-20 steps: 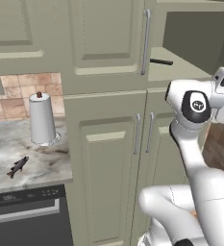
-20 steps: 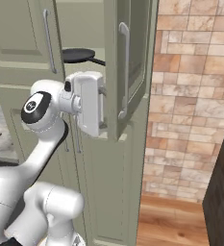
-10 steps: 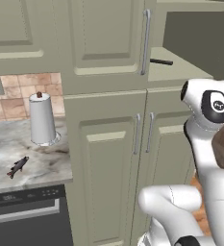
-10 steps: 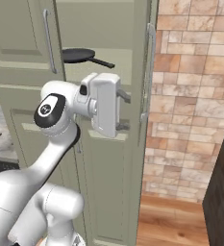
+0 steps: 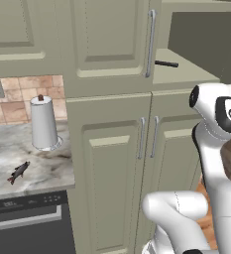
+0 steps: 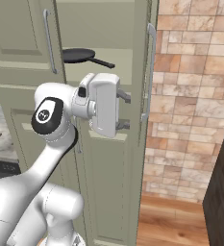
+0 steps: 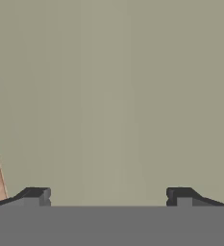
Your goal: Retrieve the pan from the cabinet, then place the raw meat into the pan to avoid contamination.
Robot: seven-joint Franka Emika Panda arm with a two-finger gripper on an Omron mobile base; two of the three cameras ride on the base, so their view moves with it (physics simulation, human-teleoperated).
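The pan (image 6: 78,55) sat on a shelf inside the open cabinet (image 6: 99,29), its thin handle (image 6: 103,63) pointing outward toward the robot. The hand (image 6: 124,111) hung below the shelf by the door (image 6: 143,72), spread wide and empty. The pan looked rigid and fairly heavy, so the handle seemed the sensible grip. The fish (image 5: 18,172) lay on the counter (image 5: 47,171), likely slippery.

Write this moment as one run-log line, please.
gripper: open, empty, beside open door | cabinet: upper right door open | pan: on shelf | raw meat: on counter
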